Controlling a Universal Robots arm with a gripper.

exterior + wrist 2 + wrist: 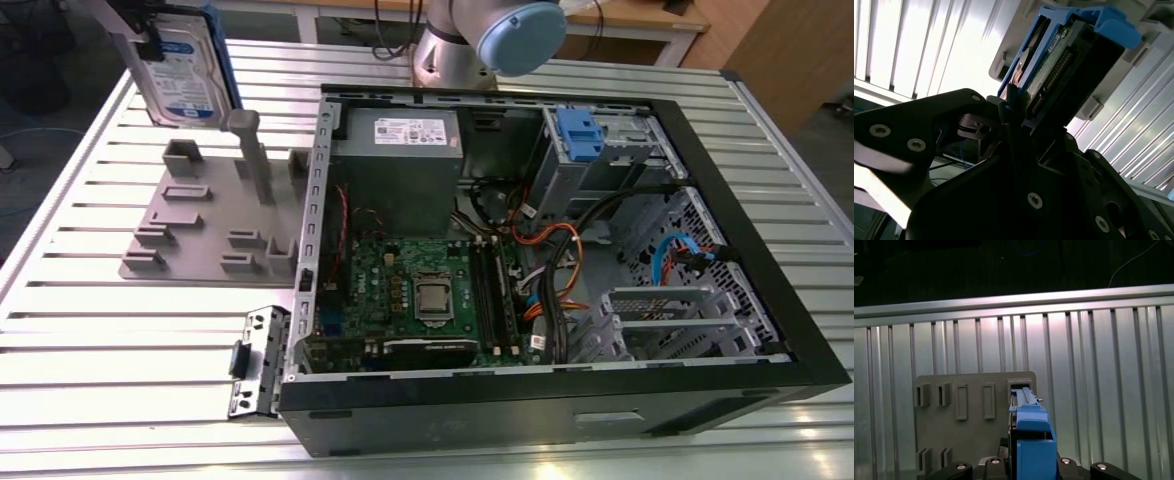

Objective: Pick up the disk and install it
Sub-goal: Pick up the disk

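Pick-up done, the disk [187, 65] not yet installed.
My hand [1029, 120] is clamped on the disk above the grey stand [200, 230], outside the case [747, 200]; installing, I judge, calls for squaring it to the drive cage [594, 150].

Ribbed metal table [80, 350], wooden furniture [787, 50] behind.

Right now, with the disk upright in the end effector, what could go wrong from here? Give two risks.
1. The end effector appears to clamp the disk at one end only, so it may tilt or slip.
2. Loose cables lie beside the drive cage in the open case; the disk's blue bracket could snag them on the way in.
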